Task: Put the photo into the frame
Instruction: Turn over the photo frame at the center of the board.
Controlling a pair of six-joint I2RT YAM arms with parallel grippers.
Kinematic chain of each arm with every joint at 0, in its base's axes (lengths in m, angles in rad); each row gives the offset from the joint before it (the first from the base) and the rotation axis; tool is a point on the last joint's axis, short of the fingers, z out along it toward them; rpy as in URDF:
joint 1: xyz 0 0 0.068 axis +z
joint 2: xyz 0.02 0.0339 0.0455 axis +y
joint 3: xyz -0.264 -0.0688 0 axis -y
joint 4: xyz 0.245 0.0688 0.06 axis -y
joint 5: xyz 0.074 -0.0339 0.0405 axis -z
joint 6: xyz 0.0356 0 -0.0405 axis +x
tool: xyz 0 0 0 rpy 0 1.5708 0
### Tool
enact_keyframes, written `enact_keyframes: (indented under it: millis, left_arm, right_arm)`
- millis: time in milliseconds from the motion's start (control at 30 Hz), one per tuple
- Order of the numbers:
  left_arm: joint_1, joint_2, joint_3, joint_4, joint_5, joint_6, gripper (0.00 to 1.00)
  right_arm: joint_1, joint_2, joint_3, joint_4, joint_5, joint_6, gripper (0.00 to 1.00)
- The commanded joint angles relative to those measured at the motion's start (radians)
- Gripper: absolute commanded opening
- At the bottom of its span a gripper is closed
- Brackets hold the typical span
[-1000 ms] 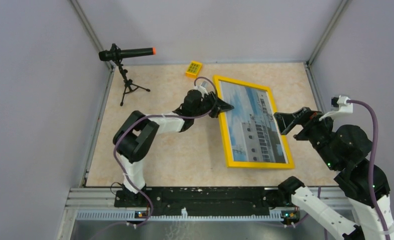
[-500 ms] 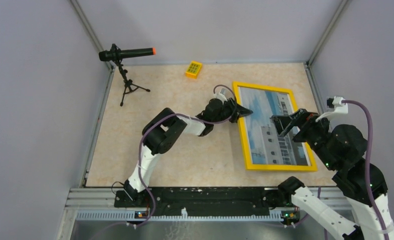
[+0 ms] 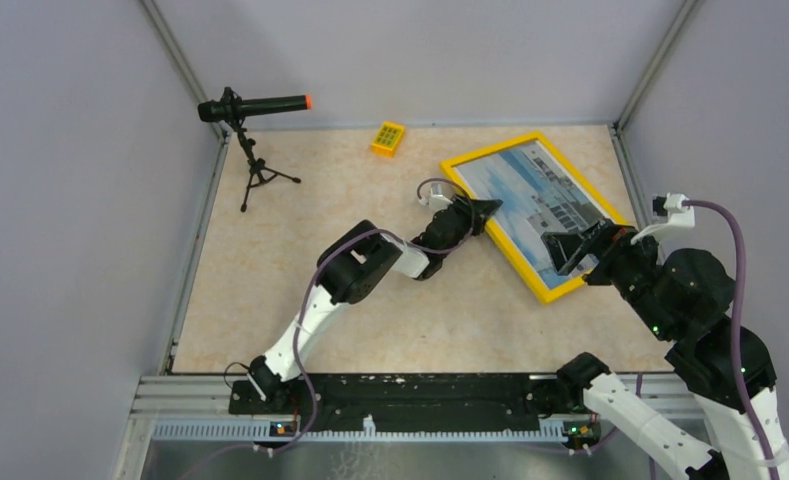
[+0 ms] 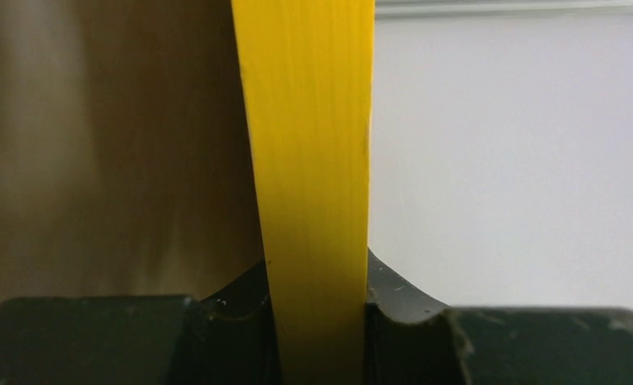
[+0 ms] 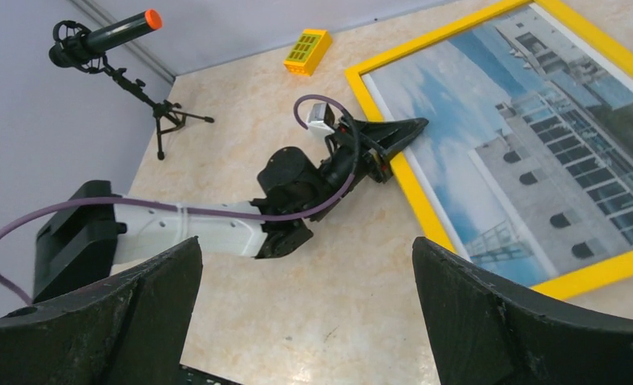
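Left fingers (image 4: 425, 341) tight on the frame (image 4: 311, 160) rail — right fingers (image 5: 497, 321) wide apart, empty

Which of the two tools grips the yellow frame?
The left tool: its jaws are shut on the frame rail. The right tool stands wide open, holding nothing.

right claw (image 5: 305, 241) spread wide | left claw (image 5: 390, 147) clamped on frame (image 5: 428, 218) rail | photo (image 5: 521, 152) inside frame
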Motion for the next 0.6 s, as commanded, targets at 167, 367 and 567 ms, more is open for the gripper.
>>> enact_keyframes:
  millis: [167, 367, 567]
  left_arm:
    - [-0.031, 0.123, 0.235, 0.087, -0.142, -0.041, 0.16]
    - [-0.036, 0.029, 0.190, -0.159, -0.124, -0.050, 0.62]
    - [-0.031, -0.075, 0.195, -0.549, -0.070, -0.088, 0.98]
  right_arm:
    - [0.005, -0.008, -0.006, 0.006, -0.010, 0.008, 0.99]
    - [0.007, -0.008, -0.004, 0.004, -0.005, 0.008, 0.99]
    - [0.006, -0.011, -0.006, 0.014, -0.005, 0.014, 0.99]
